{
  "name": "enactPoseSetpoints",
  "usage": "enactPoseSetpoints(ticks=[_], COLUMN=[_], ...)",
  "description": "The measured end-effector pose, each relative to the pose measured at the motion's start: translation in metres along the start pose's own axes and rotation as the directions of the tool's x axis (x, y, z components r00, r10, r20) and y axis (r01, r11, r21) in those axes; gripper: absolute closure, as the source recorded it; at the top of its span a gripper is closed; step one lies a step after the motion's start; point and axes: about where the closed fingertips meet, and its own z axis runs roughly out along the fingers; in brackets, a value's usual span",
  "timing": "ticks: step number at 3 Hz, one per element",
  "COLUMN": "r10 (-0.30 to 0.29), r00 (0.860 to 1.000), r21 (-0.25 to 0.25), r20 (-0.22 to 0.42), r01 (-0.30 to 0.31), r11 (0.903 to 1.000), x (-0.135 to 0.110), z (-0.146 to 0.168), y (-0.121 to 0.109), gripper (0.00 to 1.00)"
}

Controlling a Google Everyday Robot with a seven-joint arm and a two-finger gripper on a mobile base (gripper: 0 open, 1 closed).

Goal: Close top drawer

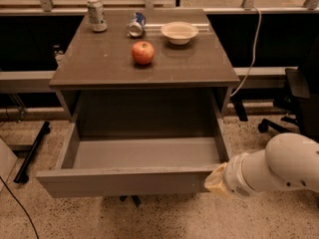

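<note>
Two drink cans are sitting at the back of a grey-brown cabinet top (99, 63): a silver can (96, 15) is standing upright at the back left, and a blue and silver can (135, 24) is lying on its side just left of a white bowl (179, 32). The printing on both cans is too blurred to read. A red apple (143, 53) is resting near the middle of the top, in front of the tipped can. The cabinet is standing on a speckled stone-like floor (164, 218), with dark panels and a pale rail running behind it. A white cable (254, 49) is hanging down at the right, beside a black office chair (299, 93). The top drawer (129, 180) is standing pulled far out toward the camera, showing smooth grey inner walls and floor and a plain flat front with no handle. The gripper (214, 181), tan at its tip on a thick white arm (279, 168), is sitting against the right end of the drawer front. Whether it is clenched or released cannot be told.
</note>
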Motion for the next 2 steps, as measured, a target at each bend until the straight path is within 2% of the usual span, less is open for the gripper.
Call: enactPoseSetpoints(ticks=[1, 2], r10=[-0.031, -0.034], r00=[0.998, 0.997], r21=[0.033, 0.036], r20=[0.058, 0.063], r01=[0.029, 0.031], r11=[0.9990, 0.9988], x=[-0.0190, -0.0203], z=[0.0165, 0.0177], y=[-0.0187, -0.0193], gripper=[1.00, 1.00])
